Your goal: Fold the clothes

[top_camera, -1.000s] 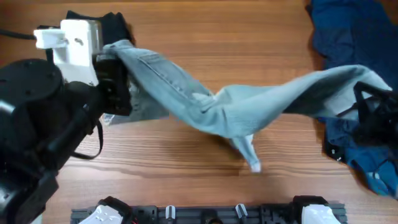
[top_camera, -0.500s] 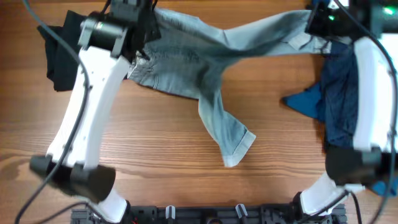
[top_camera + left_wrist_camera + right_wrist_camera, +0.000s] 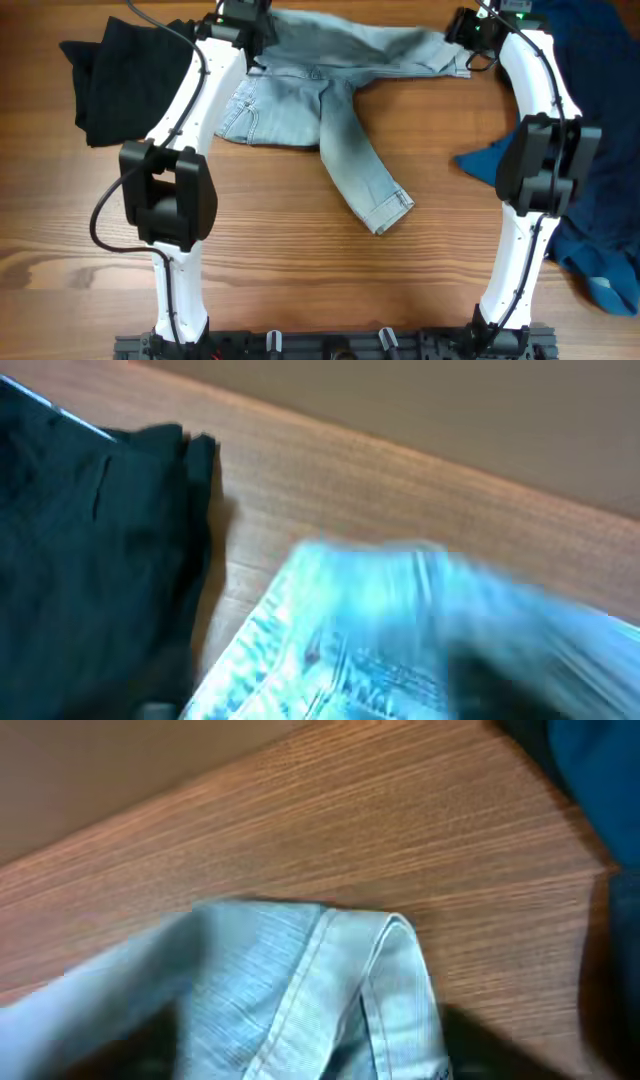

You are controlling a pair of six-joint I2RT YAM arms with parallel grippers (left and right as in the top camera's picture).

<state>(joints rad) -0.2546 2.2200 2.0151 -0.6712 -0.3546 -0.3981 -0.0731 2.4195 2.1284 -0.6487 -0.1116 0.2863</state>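
Note:
The pale blue jeans (image 3: 340,60) are settling along the table's far side, with one leg (image 3: 365,180) running toward the front. My left gripper (image 3: 243,22) is at their far left corner, and my right gripper (image 3: 468,28) is at their far right corner. In the right wrist view a hemmed denim edge (image 3: 290,980) rests on the wood between two dark blurred fingers (image 3: 500,1050) set wide apart. The left wrist view is smeared. It shows denim (image 3: 400,620) beside the black garment (image 3: 90,560), and the fingers cannot be made out.
A black garment (image 3: 110,75) is bunched at the far left. A dark blue garment (image 3: 600,150) covers the right edge (image 3: 600,770). Both white arms reach from the front base across the wooden table (image 3: 300,280) to the far side.
The jeans, stretched up between both grippers a second ago, are now settling at the far side. Both arms have reached farther back and lower, and the hanging leg has settled on the table.

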